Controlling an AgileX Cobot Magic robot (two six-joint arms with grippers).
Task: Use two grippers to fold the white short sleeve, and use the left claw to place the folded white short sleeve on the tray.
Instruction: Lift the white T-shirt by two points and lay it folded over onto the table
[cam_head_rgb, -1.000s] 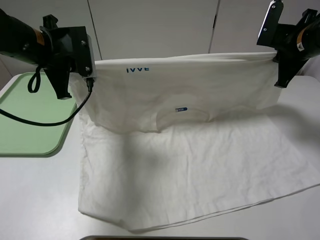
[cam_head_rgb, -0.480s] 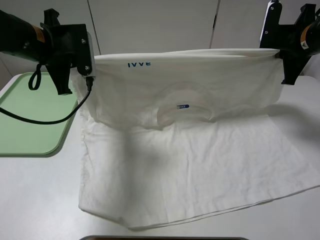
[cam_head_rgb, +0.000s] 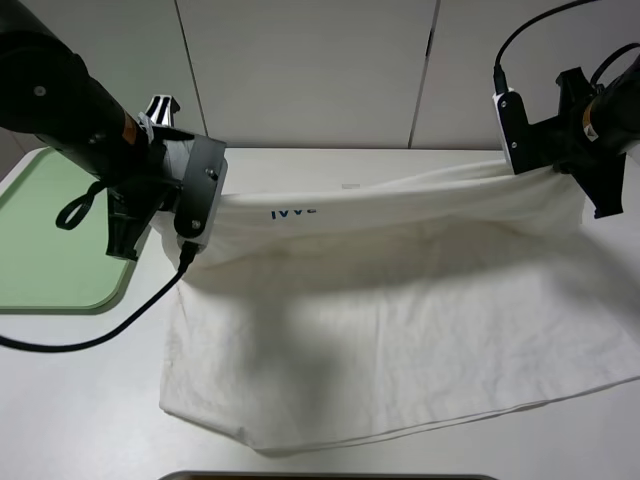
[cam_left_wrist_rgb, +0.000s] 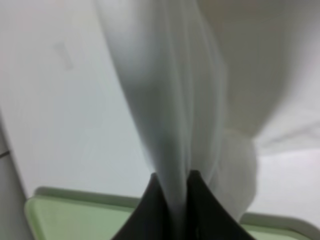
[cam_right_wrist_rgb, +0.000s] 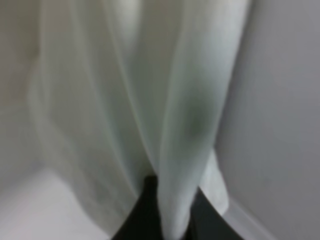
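Observation:
The white short sleeve (cam_head_rgb: 400, 290) hangs by its upper edge between my two grippers, its lower part lying flat on the table. Small blue lettering (cam_head_rgb: 294, 212) shows near the left corner. My left gripper (cam_head_rgb: 196, 232) is shut on the shirt's left corner, next to the pale green tray (cam_head_rgb: 45, 240). My right gripper (cam_head_rgb: 530, 165) is shut on the right corner. In the left wrist view the cloth (cam_left_wrist_rgb: 175, 120) runs out from between the dark fingers (cam_left_wrist_rgb: 200, 210), with the tray (cam_left_wrist_rgb: 75, 220) below. In the right wrist view the cloth (cam_right_wrist_rgb: 170, 100) is pinched between the dark fingers (cam_right_wrist_rgb: 142, 210).
The white table (cam_head_rgb: 80, 400) carries the shirt and the tray. A pale wall with panel seams (cam_head_rgb: 300, 70) stands behind. A black cable (cam_head_rgb: 110, 335) loops from the left arm over the table. A dark edge (cam_head_rgb: 330, 476) shows at the table's front.
Both grippers have come down and forward with the shirt's upper edge. The raised fold now hangs lower, and the collar and blue neck tag are covered.

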